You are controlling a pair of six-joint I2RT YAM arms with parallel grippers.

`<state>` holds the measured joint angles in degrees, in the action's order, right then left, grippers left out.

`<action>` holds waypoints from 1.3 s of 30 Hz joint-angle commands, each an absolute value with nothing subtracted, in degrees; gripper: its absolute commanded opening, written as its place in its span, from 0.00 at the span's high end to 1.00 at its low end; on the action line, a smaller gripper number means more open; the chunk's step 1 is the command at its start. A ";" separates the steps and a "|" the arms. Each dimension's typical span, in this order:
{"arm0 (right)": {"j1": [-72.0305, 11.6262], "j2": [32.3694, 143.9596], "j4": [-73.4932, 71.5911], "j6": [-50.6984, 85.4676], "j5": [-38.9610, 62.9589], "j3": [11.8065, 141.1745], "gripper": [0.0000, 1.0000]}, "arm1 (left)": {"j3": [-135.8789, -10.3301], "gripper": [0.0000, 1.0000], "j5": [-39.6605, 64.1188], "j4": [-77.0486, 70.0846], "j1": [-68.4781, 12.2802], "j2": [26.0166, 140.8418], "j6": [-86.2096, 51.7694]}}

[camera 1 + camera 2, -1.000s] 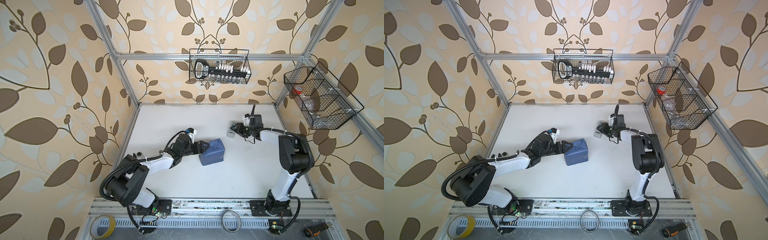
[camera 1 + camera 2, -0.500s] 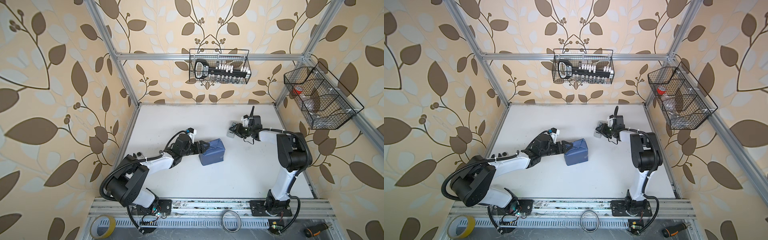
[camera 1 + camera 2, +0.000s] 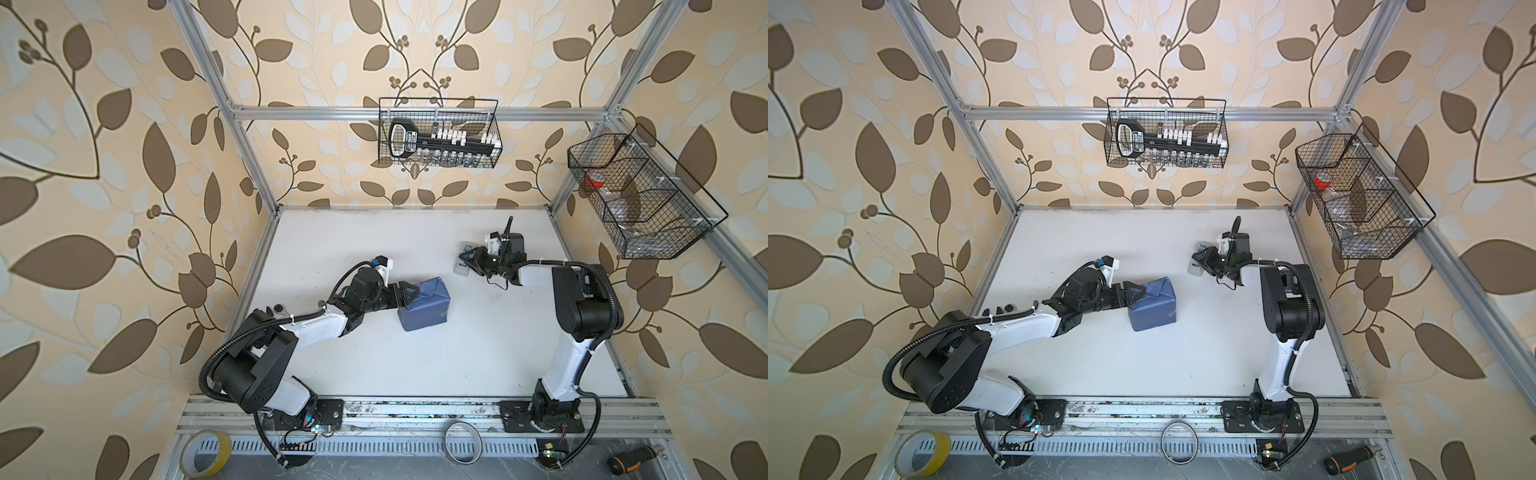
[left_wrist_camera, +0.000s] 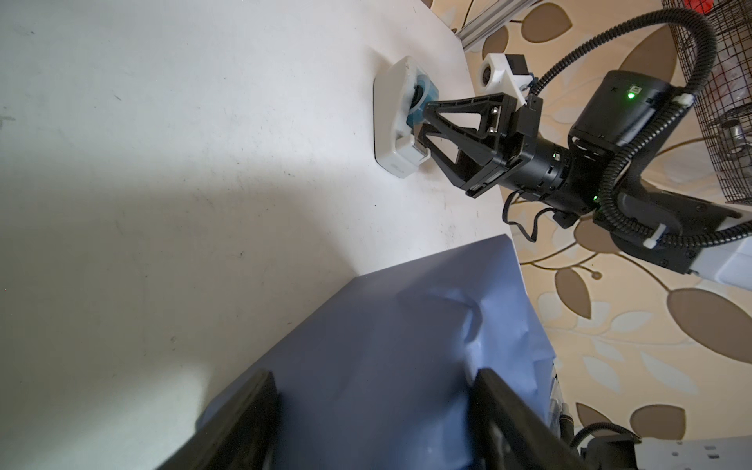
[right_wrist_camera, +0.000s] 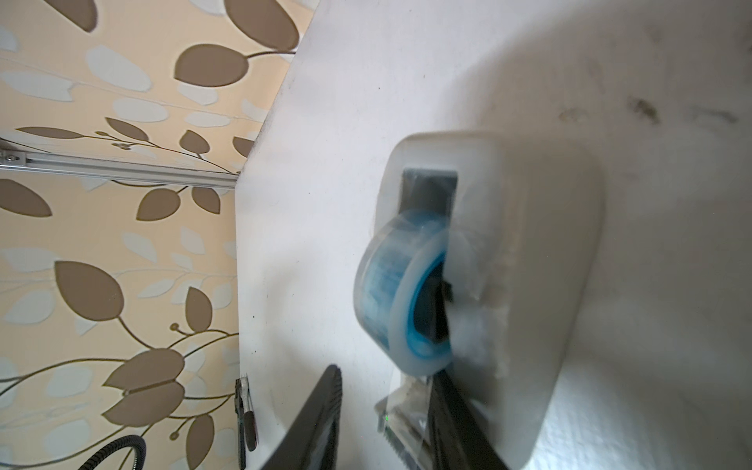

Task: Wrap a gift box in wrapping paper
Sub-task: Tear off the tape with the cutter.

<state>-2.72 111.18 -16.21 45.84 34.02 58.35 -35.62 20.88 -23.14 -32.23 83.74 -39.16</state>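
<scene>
Left wrist view is showing the wrapping paper (image 4: 386, 346), slate-blue face out, lying creased over the wrapped gift box (image 3: 424, 305), which is sitting about mid-tabletop, somewhat nearer the left edge. Left tool (image 3: 409, 291) is sitting at the parcel's left end, jaws standing wide with paper filling the gap between them; whether they are clamping or only bracing, I cannot tell. Right tool (image 5: 386, 415) is hovering at the tape dispenser (image 3: 461, 271), which is resting toward the far right corner. Its jaws are standing part-way apart at the cutter end, with a clear tab of tape lying between them, not pinched. Step in hand, as I am judging it: fetching a strip to fix the folded end. Doing it well is meaning a pinch on the loose tab only, a level draw, then a tear down across the teeth. The dispenser is looking light and unanchored, so a hard pull is risking dragging it over the tabletop (image 3: 457, 357). Left fingers (image 4: 504, 415) seem to be covering part of the end where tape ought to land. A wire basket (image 3: 438, 133) is hanging on the far wall and a second basket (image 3: 640, 199) on the right wall. A yellow tape roll (image 3: 205, 453), a ring (image 3: 462, 446) and a screwdriver (image 3: 636, 455) are lying past the front edge, well apart from the work.
</scene>
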 commanded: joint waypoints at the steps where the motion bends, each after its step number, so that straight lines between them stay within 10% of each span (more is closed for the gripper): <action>1: -3.12 113.88 -16.07 48.63 36.29 56.62 0.65 | -33.93 0.23 20.04 -12.22 -32.65 85.59 -36.65; 39: -2.82 112.19 -15.42 47.63 37.49 57.28 0.86 | -34.15 0.23 19.08 -11.76 -32.63 85.54 -36.30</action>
<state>-2.22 111.83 -17.04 46.63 34.57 57.98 -35.66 20.67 -23.09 -32.23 83.74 -39.09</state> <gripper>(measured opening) 0.156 0.768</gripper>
